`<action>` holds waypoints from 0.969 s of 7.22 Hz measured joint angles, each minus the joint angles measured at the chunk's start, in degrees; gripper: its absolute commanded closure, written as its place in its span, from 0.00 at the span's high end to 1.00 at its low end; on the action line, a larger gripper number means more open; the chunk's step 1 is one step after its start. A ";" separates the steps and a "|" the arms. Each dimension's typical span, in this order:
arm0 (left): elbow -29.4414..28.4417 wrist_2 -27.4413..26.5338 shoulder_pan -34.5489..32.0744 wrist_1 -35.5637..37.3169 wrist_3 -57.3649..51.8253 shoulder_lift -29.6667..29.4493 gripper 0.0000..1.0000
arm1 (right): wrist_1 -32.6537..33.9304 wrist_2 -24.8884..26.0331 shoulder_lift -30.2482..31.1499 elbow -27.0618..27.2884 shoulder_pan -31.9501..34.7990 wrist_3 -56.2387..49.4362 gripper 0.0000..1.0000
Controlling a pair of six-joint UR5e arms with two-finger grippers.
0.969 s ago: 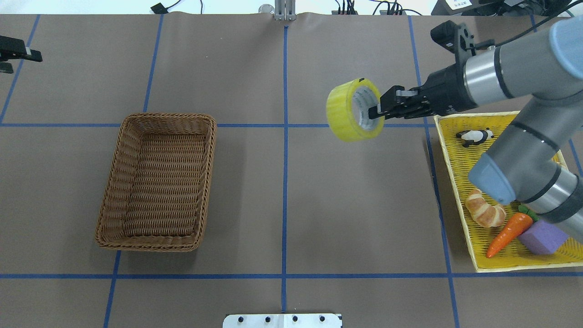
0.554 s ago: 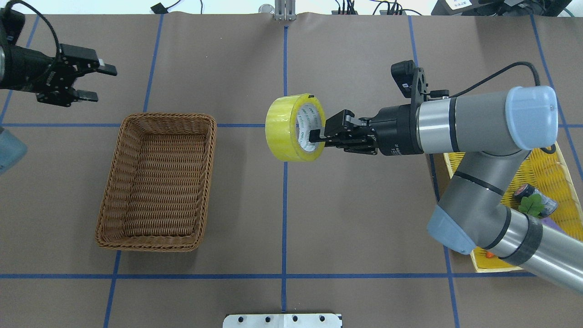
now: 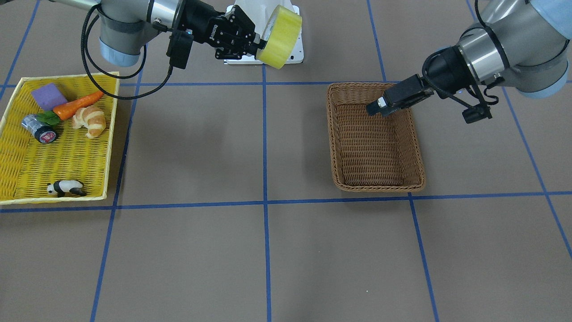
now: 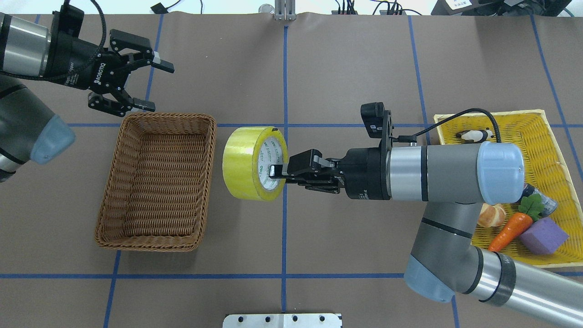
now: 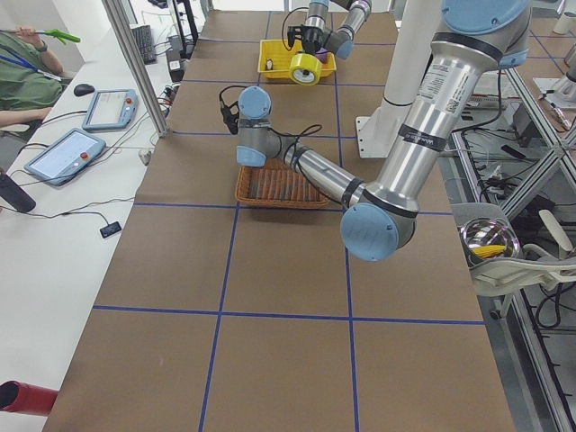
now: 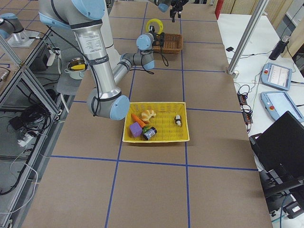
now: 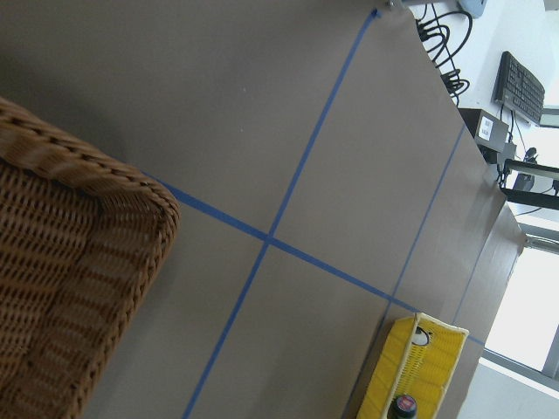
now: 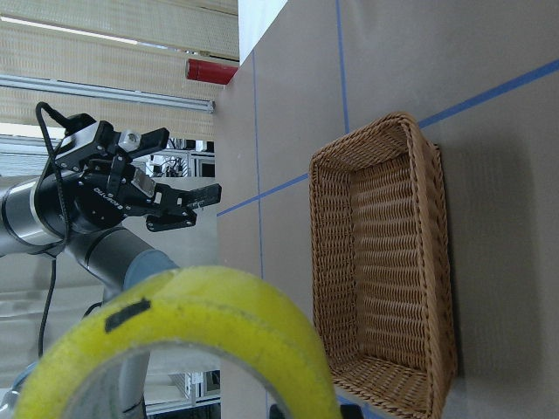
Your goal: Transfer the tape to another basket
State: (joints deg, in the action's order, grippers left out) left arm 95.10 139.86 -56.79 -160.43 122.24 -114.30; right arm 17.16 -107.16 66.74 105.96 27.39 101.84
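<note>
The tape (image 4: 249, 164), a wide yellowish-green roll with a grey-white core, hangs on edge in the air just right of the basket's right rim. My right gripper (image 4: 276, 172) is shut on the roll's wall, one finger inside the core; both also show in the front view, the tape (image 3: 280, 36) and the gripper (image 3: 258, 47). The brown wicker basket (image 4: 157, 182) is empty and also shows in the front view (image 3: 373, 143). My left gripper (image 4: 154, 86) is open and empty, raised in the air by the basket. The right wrist view shows the tape (image 8: 188, 336) close up with the basket (image 8: 384, 262) beyond it.
A shallow yellow tray (image 4: 542, 136) sits at the right with a croissant (image 3: 89, 121), carrot (image 3: 78, 103), purple block (image 3: 48, 95), silver cylinder (image 3: 40, 129) and panda figure (image 3: 66, 188). My right arm (image 4: 437, 173) stretches across the table's middle.
My right gripper has carried the tape leftward from the table's centre line to beside the basket. My left arm has come further in from the left, gripper open, to the basket.
</note>
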 measured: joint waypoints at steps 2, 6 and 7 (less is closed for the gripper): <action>0.23 -4.26 2.74 -11.97 8.41 -1.57 0.98 | -1.93 0.40 0.04 -0.05 -1.33 0.03 0.00; -0.38 -11.13 4.90 -29.51 14.32 -1.04 0.98 | -3.07 0.38 -0.07 0.21 -2.32 -0.15 0.00; -0.37 -12.17 5.61 -31.74 14.42 -0.78 0.98 | -4.07 0.41 -0.10 0.17 -2.45 -0.23 0.00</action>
State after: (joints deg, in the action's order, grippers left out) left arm 94.73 127.70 -51.18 -192.18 136.66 -115.08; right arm 13.09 -106.75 66.64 106.13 24.93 101.61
